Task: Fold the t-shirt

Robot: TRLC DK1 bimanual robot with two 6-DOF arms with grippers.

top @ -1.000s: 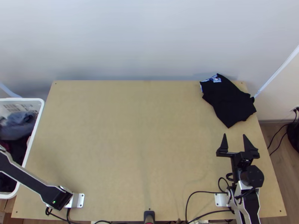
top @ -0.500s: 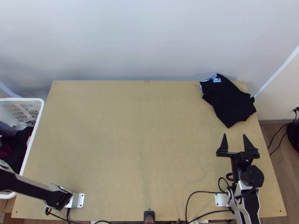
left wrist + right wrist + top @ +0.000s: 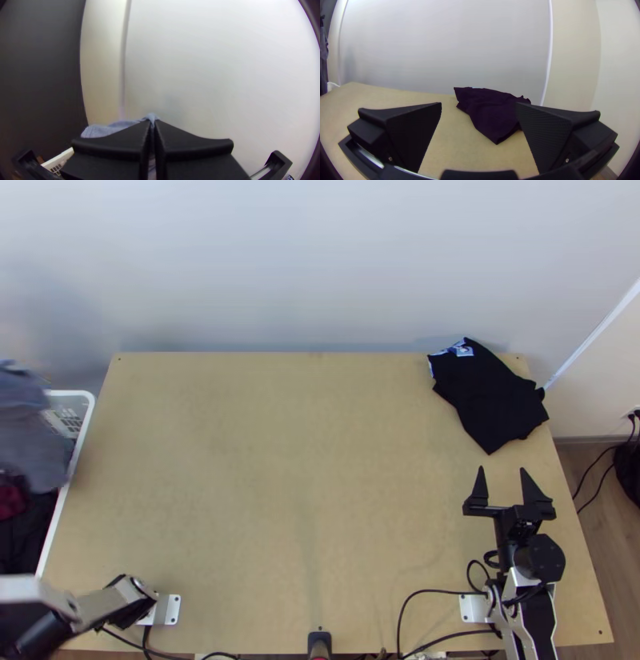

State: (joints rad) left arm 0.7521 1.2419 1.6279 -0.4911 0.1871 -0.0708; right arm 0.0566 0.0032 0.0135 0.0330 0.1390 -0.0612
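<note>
A grey-blue cloth (image 3: pixel 32 428) hangs bunched over the basket at the far left of the top view. In the left wrist view my left gripper (image 3: pixel 152 122) is shut on this cloth (image 3: pixel 100 130), part of which drapes beside and behind the fingers. At the right of the table my right gripper (image 3: pixel 502 470) stands open and holds nothing. In the right wrist view, the right gripper (image 3: pixel 478 104) has its fingers wide apart, with a dark cloth beyond them.
A black cloth (image 3: pixel 490 396) with a blue-and-white patch lies folded or bunched at the table's far right corner. The white basket (image 3: pixel 80 398) by the left edge holds dark and red clothes. Bare tabletop (image 3: pixel 280 484) stretches between the arms. Cables run along the near edge.
The grey-blue cloth has risen from inside the basket to above its rim, and the left arm's links have swung toward the near edge. The right arm has kept still.
</note>
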